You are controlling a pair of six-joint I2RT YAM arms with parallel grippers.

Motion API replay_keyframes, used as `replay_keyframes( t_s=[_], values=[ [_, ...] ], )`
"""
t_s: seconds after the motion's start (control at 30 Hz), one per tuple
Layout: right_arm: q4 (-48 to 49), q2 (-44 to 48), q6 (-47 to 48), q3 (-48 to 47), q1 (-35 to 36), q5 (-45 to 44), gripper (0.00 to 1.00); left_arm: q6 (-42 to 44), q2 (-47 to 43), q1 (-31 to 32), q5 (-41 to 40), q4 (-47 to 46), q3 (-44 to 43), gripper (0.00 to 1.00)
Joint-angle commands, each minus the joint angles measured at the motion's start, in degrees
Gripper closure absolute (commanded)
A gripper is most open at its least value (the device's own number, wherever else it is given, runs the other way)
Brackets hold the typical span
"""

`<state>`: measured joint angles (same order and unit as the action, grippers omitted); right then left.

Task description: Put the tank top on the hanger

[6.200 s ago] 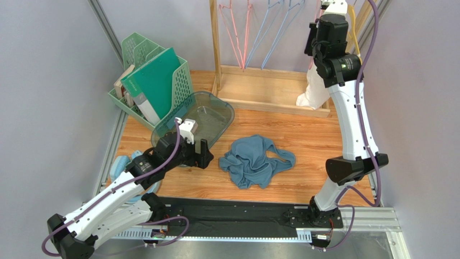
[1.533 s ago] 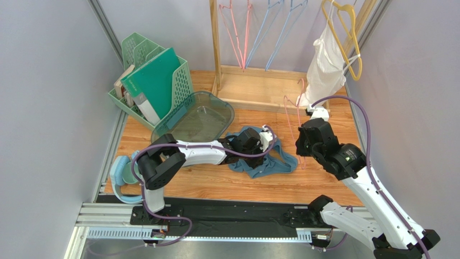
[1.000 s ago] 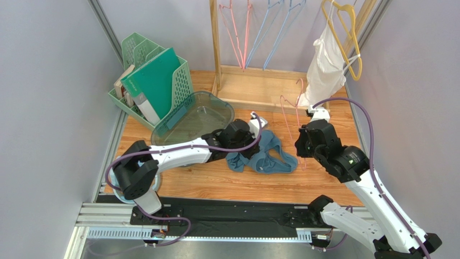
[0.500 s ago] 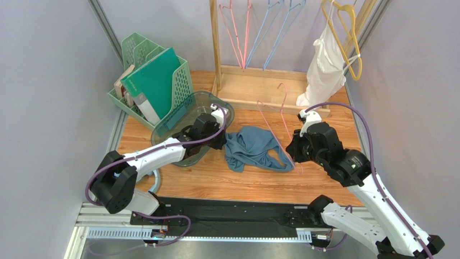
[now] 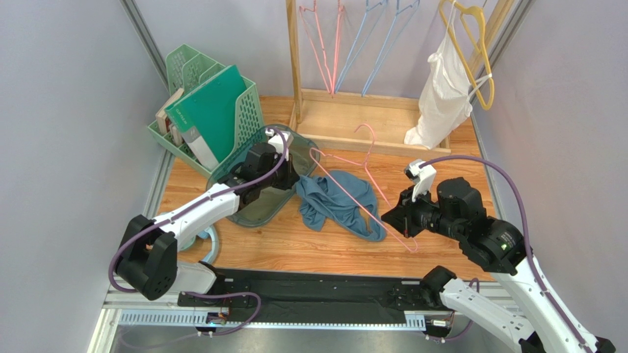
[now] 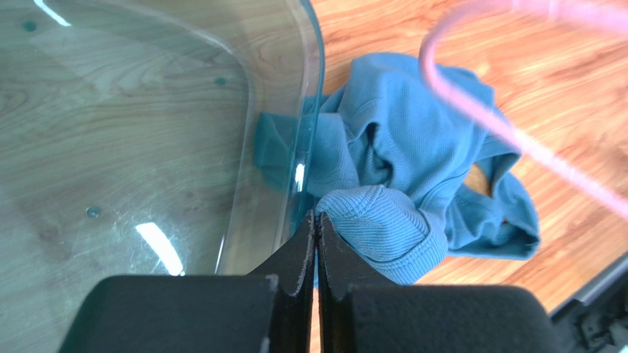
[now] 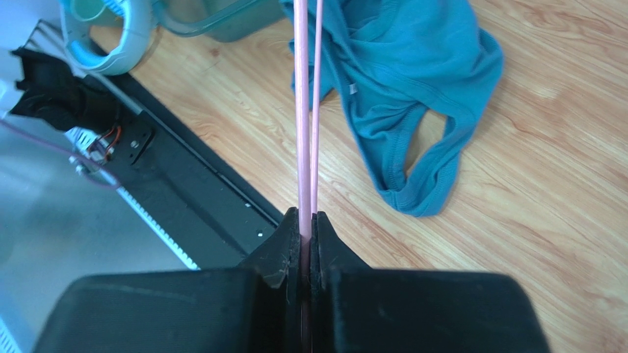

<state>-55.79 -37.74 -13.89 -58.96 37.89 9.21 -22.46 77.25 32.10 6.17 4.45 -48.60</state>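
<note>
The blue-teal tank top (image 5: 335, 202) lies crumpled on the wooden table, one edge lifted. My left gripper (image 5: 291, 176) is shut on a ribbed fold of that edge (image 6: 383, 228), beside the rim of a clear bin; its jaws (image 6: 317, 217) are pressed together on the cloth. The pink wire hanger (image 5: 343, 157) slants across and above the tank top, hook toward the back. My right gripper (image 5: 391, 217) is shut on the hanger's lower end, and the two pink wires (image 7: 302, 110) run out from between the jaws (image 7: 306, 217) over the tank top (image 7: 398, 66).
A clear teal-tinted bin (image 5: 258, 165) sits just left of the tank top. A green file rack (image 5: 210, 110) stands at back left. The wooden rack (image 5: 368, 125) carries pink and light-blue hangers (image 5: 346, 37). A white cloth (image 5: 442, 88) hangs on a yellow hanger at back right.
My left gripper has drawn the tank top's edge leftward to the bin. My right gripper has tipped the hanger down and to the left, so it now reaches across the tank top.
</note>
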Motion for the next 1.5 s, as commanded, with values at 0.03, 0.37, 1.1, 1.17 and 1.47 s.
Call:
replay_keyframes(
  t_s=[0.03, 0.37, 1.1, 1.17, 1.47],
  values=[
    [1.7, 1.6, 3.3, -1.9, 0.8, 7.3, 1.0, -2.1, -0.7, -2.2, 2.9, -0.9, -4.3, 1.0],
    [-1.4, 0.8, 4.3, -3.0, 1.8, 10.6, 1.0, -4.0, 0.1, -7.1, 6.4, -0.4, -6.2, 1.0],
    [-8.5, -6.3, 0.3, -6.8, 5.3, -1.1, 1.0, -4.3, -4.0, -11.1, 10.3, 0.1, -6.1, 1.0],
    [-8.9, -6.7, 0.4, -7.1, 6.4, -3.2, 1.0, -4.1, -4.5, -11.2, 10.9, 0.5, -6.1, 1.0],
    [-8.1, -9.7, 1.5, -10.1, 10.5, -8.4, 1.0, -0.7, -8.0, -11.2, 11.9, 4.2, -5.7, 1.0]
  ],
)
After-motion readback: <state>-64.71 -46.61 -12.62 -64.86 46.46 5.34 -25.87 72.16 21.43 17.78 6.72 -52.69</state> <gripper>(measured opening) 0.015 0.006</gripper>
